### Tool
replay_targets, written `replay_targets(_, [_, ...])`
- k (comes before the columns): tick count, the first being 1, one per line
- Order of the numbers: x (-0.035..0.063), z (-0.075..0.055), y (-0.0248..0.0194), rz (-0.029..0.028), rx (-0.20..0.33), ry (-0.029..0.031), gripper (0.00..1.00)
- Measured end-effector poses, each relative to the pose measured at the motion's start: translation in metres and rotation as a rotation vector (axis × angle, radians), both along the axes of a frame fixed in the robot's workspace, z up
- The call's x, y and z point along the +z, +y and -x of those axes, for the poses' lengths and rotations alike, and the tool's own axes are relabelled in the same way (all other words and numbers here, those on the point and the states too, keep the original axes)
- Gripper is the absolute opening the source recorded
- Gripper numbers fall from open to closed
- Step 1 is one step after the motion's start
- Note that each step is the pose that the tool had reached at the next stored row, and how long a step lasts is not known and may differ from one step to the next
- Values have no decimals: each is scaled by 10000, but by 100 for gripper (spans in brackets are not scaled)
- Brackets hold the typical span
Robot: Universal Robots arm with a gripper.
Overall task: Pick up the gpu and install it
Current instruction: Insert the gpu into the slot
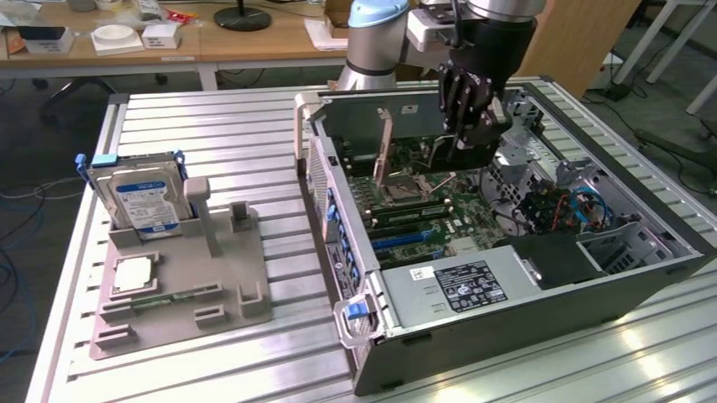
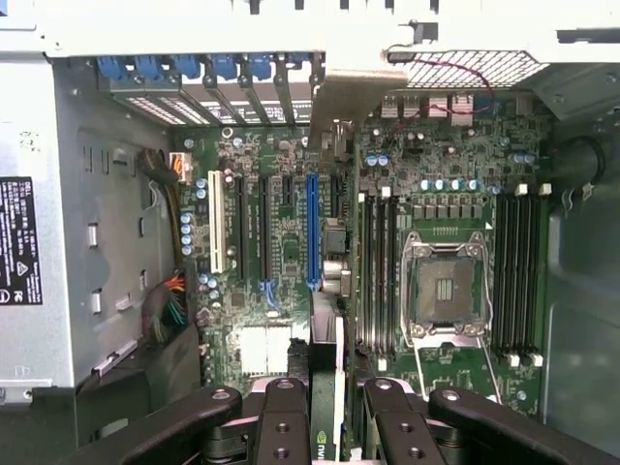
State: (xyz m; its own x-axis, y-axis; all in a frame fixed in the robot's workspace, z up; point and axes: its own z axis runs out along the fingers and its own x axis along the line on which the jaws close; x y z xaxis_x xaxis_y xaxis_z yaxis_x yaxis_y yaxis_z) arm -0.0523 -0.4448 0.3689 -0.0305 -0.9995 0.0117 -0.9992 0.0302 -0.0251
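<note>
Black fingers [image 2: 283, 418] of the gripper [image 2: 332, 426] come closest to the wrist camera, pinched narrow on the gpu [image 2: 325, 373], which stands edge-on between them with a green stripe along its dark side. Beneath it lies the board [image 2: 281, 291]. The card's edge runs almost in line with the long blue slot [image 2: 312, 228], just to the socket [image 2: 444, 291] side of it; whether card and slot touch I cannot tell. From the exterior view the gripper [image 1: 471, 117] hangs inside the open case [image 1: 538, 311], with the gpu [image 1: 479, 153] upright under it toward the case's far end. The case lies on its side along the table's [image 1: 224, 126] edge on the exterior view's right. Well apart, by the edge on the exterior view's left, a grey holder [image 1: 185, 294] carries the drive [image 1: 140, 197] upright at its far corner
</note>
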Motion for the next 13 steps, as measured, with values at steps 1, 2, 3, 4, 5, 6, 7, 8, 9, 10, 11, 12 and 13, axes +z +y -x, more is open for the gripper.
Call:
replay_targets(1, [-4,2,0,0,1,0,27])
replay_targets(2, [-11,5,0,-1,0,-1,27])
replay_targets(3, [-19,8,0,-2,0,-1,27])
replay_targets(4, [-28,11,0,-1,-1,-1,27])
replay_targets(5, [-39,14,0,-1,0,-1,27])
replay_targets(6, [-49,18,0,-2,0,-1,27])
replay_targets(7, [-59,25,0,-1,0,-1,27])
replay_targets(8, [-68,32,0,-1,1,-1,27])
replay_targets(9, [-77,39,0,-1,1,-1,27])
replay_targets(10, [-85,47,0,-1,0,-1,27])
replay_targets(11, [-92,53,0,-3,0,-1,27])
replay_targets(12, [-96,55,0,-6,0,-1,27])
replay_targets(13, [-102,59,0,-10,0,-1,27])
